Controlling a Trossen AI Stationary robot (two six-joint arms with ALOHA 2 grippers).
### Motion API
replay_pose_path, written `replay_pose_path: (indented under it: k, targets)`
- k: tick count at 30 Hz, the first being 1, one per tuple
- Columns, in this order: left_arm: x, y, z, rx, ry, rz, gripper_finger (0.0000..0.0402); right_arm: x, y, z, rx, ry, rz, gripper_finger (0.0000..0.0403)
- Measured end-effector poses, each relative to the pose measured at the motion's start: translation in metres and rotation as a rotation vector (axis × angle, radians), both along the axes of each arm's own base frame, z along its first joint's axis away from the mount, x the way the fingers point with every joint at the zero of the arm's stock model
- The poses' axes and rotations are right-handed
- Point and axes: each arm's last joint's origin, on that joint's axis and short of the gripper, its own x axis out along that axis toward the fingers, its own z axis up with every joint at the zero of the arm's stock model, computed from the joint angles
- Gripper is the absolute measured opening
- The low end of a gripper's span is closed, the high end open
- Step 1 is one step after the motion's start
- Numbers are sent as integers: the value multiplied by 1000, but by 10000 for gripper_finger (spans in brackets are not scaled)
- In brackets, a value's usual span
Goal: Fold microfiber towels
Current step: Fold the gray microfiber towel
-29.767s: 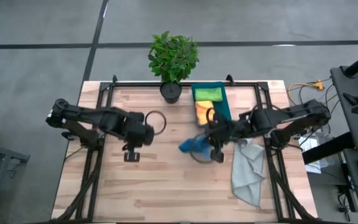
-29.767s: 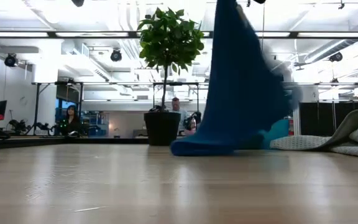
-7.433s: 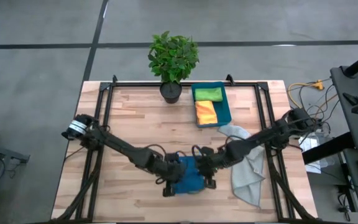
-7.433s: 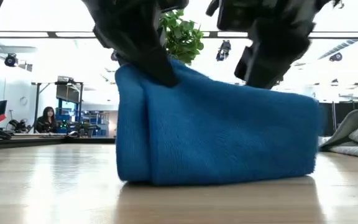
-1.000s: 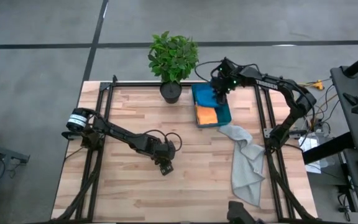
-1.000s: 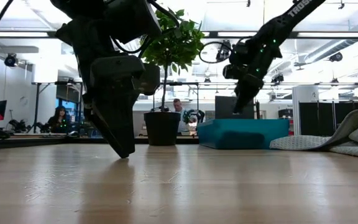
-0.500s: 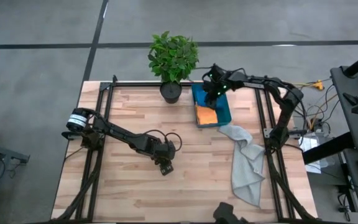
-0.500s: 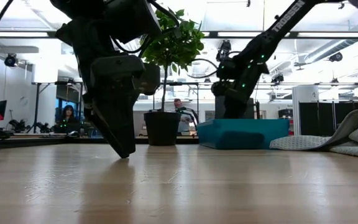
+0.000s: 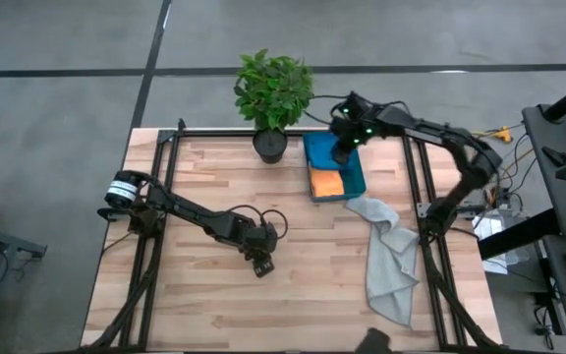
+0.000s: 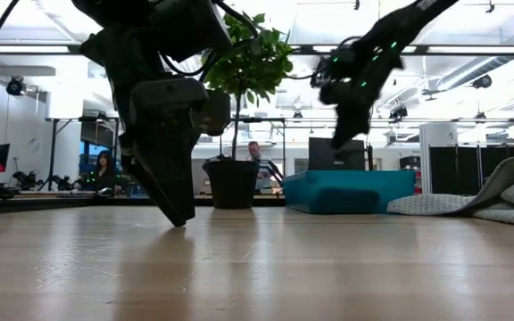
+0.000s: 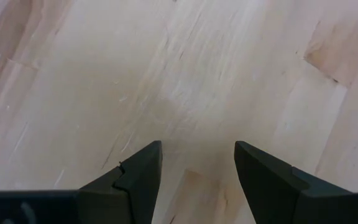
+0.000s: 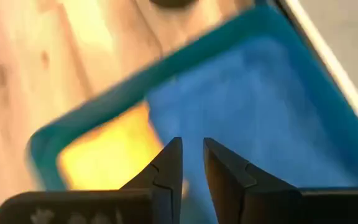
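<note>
right gripper (image 12: 191, 163) hovers, slightly parted, above blue towel (image 12: 272, 112) in teal bin (image 12: 73, 118).

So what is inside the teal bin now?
The teal bin holds a blue towel at its far end and an orange towel nearer the table's middle. The right gripper hangs above the blue one. Whether anything lies underneath is covered.

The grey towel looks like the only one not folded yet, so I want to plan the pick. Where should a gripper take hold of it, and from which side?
Probably the near corner of the pale grey towel, taken from above: it lies flat on the table there, edges showing. Its far end is bunched against the teal bin. The right gripper, slightly parted, hangs over that bin.
</note>
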Motion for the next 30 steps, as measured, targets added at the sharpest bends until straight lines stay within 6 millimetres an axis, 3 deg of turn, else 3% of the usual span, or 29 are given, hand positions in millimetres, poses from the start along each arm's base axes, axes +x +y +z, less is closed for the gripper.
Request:
replay_pose_path:
  k: [3,6,10,14,18,23,27,30]
  targets:
    - [0,0,0,10,-3,1,189,-22,17,10,99,43,-99,61]
    - [1,0,0,38,-20,15,189,-40,42,8,265,46,-212,60]
    - [6,3,2,100,-79,36,189,-57,89,-11,489,-10,-239,59]
    - [12,3,6,151,-163,-31,189,-74,135,-31,576,-24,-276,59]
    - [15,3,8,160,-205,-50,189,-94,169,-37,582,-35,-425,59]
    - [19,2,11,152,-252,-45,189,-112,195,-22,454,-124,-480,59]
    - [20,2,12,151,-278,-49,189,-113,210,-2,306,-166,-342,59]
    - [21,2,13,162,-287,-65,189,-106,224,8,287,-162,-201,59]
